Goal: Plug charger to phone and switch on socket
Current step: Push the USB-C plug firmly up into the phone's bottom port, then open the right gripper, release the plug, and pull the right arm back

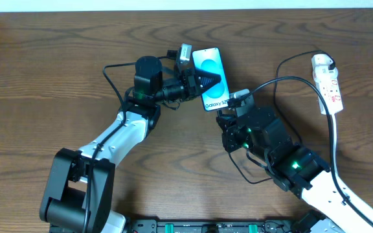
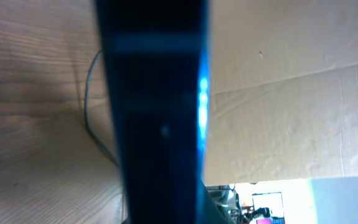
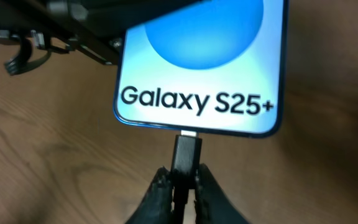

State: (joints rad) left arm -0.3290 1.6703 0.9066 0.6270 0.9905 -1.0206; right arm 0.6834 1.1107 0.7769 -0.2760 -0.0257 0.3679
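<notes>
I count one phone (image 1: 206,61), a slim rectangular handset with a bright cyan-blue screen, a darker blue oval and the text "Galaxy S25+". It lies over the brown wooden table (image 1: 44,77), and I place everything else from it.

There are two arms. The left gripper (image 1: 211,79) reaches in from the phone's left side with its black fingers across the middle of the screen, clamped on the handset. In the left wrist view the phone (image 2: 154,112) is only a dark blurred edge with a cyan glow.

The right gripper (image 3: 180,182) sits just below the phone's bottom edge, its two fingers (image 3: 160,193) pinched on the plug (image 3: 186,149) of the one charger (image 1: 290,79), a thin black cable. The plug's metal tip meets the middle of the bottom edge; I cannot tell how deep it sits.

One socket (image 1: 332,90), a narrow white power strip with small red markings, lies well to the phone's right. The charger's white adapter (image 1: 323,63) stands on the strip's far end. I cannot tell the switch's position.
</notes>
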